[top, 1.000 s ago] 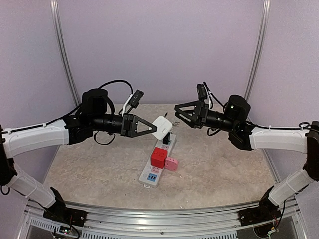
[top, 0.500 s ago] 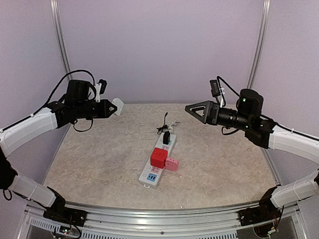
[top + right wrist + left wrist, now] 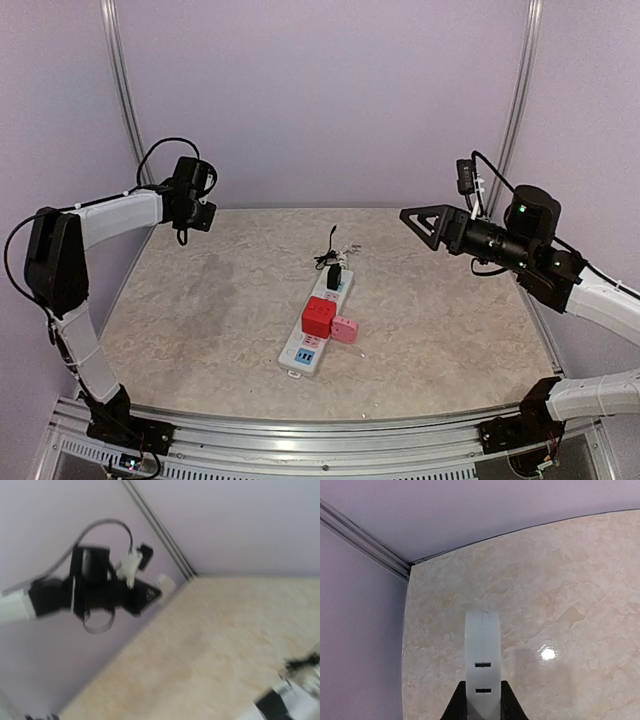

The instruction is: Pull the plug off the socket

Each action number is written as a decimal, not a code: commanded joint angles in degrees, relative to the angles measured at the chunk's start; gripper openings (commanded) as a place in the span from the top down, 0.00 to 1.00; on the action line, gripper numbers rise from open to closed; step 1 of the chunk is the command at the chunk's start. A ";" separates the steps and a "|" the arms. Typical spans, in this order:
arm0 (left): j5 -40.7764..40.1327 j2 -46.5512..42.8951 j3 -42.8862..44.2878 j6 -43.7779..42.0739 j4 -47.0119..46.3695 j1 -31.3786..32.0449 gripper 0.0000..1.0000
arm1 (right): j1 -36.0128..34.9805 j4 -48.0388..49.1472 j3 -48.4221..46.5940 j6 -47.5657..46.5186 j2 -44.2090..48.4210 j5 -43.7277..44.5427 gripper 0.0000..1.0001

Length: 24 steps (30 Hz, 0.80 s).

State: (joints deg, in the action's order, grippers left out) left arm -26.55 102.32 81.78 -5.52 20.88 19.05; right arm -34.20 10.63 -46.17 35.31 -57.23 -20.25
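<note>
Socket (image 3: 318, 325): flat at mid-table, long axis on a diagonal, with the near end toward the left and the far end pointing away and to the right. On it, from far to near, sit a black block (image 3: 334, 272), a red cube (image 3: 319, 315) with a pink cube (image 3: 345, 328) touching its right side, then bare blue outlet faces.

Plug (image 3: 482, 650): white, off the socket and well apart from it. Your left gripper (image 3: 482, 705) pinches it from both sides. It sticks straight out past the fingertips, with two dark slots facing the wrist camera. It hangs over the far-left corner of the table.

Your right gripper (image 3: 420, 222): jaws spread with nothing between them, raised over the right side of the table and pointing left.

Change: a second ago your left gripper held the plug just above the socket's far end and your right gripper sat close on the other side. Both have drawn back to their own sides. The socket and its cubes have not shifted.

Table (image 3: 450, 340): beige marbled top with a glare spot in the left wrist view. Lilac walls (image 3: 320, 100) stand on three sides, with metal posts (image 3: 125, 100) at the far corners and a rail (image 3: 330, 440) along the near edge. Right wrist view is blurred.
</note>
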 commanded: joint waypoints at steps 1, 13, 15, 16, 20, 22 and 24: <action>-5.90 8.14 7.76 -4.70 7.38 -4.28 1.00 | 0.62 -8.33 -1.57 -3.42 -2.07 1.26 0.00; -5.28 24.35 14.41 -2.82 12.71 -10.84 1.00 | 0.62 -5.49 1.63 -1.95 -1.30 0.27 0.00; -6.21 25.43 14.31 -2.66 12.61 -11.05 1.00 | 0.62 -3.46 2.31 -2.18 -1.30 -2.05 0.00; -6.45 26.10 14.30 -2.75 12.60 -11.09 1.00 | 0.62 -2.46 2.53 -2.18 -1.39 -3.36 0.00; -5.74 27.37 14.60 -2.31 13.55 -11.01 0.91 | 0.62 -0.63 2.43 -2.13 -2.07 -6.30 0.00; -5.29 27.41 14.67 -0.78 14.79 -10.77 0.89 | 0.62 -0.97 2.00 -2.53 -2.60 -6.86 0.00; -4.88 26.99 14.33 1.02 16.34 -10.04 0.88 | 0.62 -0.93 1.73 -2.54 -3.08 -6.99 0.00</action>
State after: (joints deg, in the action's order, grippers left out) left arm -33.43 127.31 96.07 -7.51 32.38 8.25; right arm -33.98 7.94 -44.07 33.58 -59.37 -24.77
